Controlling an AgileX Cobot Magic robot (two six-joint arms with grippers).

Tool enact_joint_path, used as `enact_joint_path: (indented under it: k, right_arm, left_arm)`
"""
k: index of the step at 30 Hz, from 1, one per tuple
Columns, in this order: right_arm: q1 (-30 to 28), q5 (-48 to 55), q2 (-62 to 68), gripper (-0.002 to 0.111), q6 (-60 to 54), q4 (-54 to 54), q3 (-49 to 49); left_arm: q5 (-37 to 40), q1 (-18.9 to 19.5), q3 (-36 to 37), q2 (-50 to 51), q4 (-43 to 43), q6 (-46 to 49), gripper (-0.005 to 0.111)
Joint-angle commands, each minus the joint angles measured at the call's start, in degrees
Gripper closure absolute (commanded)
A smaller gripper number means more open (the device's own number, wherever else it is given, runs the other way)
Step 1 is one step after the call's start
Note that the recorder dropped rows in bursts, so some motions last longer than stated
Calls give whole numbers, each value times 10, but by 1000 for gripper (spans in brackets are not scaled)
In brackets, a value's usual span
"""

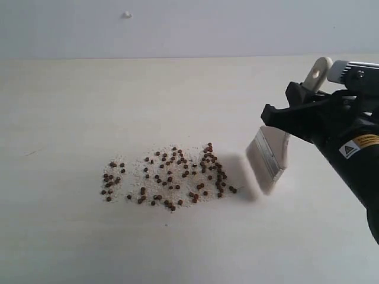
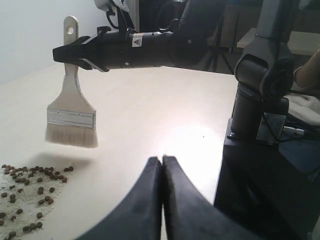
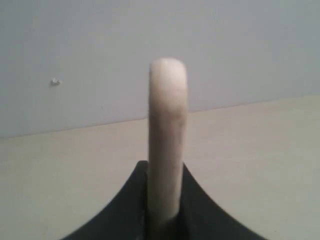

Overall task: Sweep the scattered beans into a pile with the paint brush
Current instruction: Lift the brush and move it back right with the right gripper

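On the tabletop (image 1: 71,236), the beans (image 1: 169,177) lie in a loose patch over a dusting of whitish crumbs (image 1: 136,174). In the exterior view the patch is longer side to side than front to back, and it is not yet a tight pile. We see a denser band along its right edge and a small stray group at its far left.

The paint brush (image 1: 269,155) hangs just to the right of that dense edge, bristles down and clear of the surface (the left wrist view shows a gap and a shadow beneath them). Its handle stands nearly upright, leaning a little, and its broad face looks toward the beans. We judge a sweep would run leftward along the patch's long axis.

The right fingers (image 2: 85,50) are clamped narrowly on the handle just below its hole, and this arm is plainly the nearer. The left fingers (image 2: 145,200) are pressed together on nothing, well apart from the brush.

Some things stay unclear. The bristles blur in the exterior view, and the left arm is absent from it. The right wrist view gives only the handle's rounded end between dark fingers, with no beans. The left wrist view cuts the patch off at its corner — the far strays cannot be checked from there.
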Motion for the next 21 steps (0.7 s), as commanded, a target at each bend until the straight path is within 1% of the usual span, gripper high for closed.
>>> enact_joint_path:
  k: [1, 9, 12, 21]
  right_arm:
    - [1, -28, 32, 108, 1, -8, 1]
    - [1, -33, 69, 108, 43, -13, 1]
    - [1, -34, 81, 108, 60, -31, 0]
    - [1, -23, 114, 108, 124, -98, -47]
  left_arm:
    - [-3, -1, 2, -4, -3, -4, 107]
    - [-3, -1, 2, -4, -3, -4, 107]
    - [-3, -1, 2, -4, -3, -4, 107]
    - [-3, -1, 2, -4, -3, -4, 107]
